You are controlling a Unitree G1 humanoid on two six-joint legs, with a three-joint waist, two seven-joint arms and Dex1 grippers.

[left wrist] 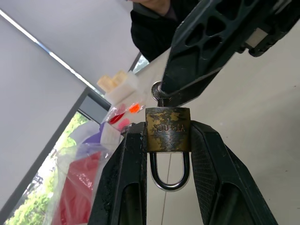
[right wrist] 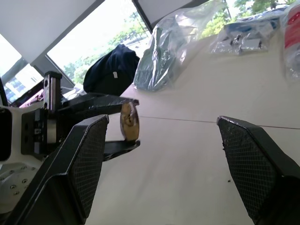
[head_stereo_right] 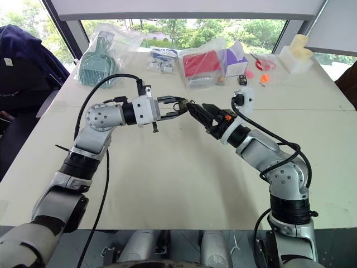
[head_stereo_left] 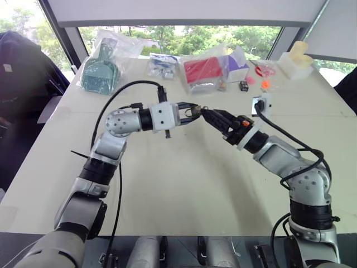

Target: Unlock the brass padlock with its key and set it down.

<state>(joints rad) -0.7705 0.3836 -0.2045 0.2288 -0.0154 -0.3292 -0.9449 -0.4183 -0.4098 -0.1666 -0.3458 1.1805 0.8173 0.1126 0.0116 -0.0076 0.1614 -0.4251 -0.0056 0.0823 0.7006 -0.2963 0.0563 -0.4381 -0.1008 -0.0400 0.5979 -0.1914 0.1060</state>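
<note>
The padlock is a small, tarnished brass block with dark blotches and stamped letters on its face, its silvery shackle looped shut between the fingers that hold it. The key stands in the padlock's end opposite the shackle, only its round grey head showing.

The left pincer is clamped on the padlock's two sides and holds it in the air above the middle of the table, well clear of the surface. Around the padlock the table is bare and pale; the bagged goods lie along the far edge, well apart from it, with the window behind.

The right pincer faces the padlock from the other side with its jaws spread wide and nothing between them. In the left wrist view one of its fingers lies right against the key's head. The padlock sits just beside that finger's tip.
</note>
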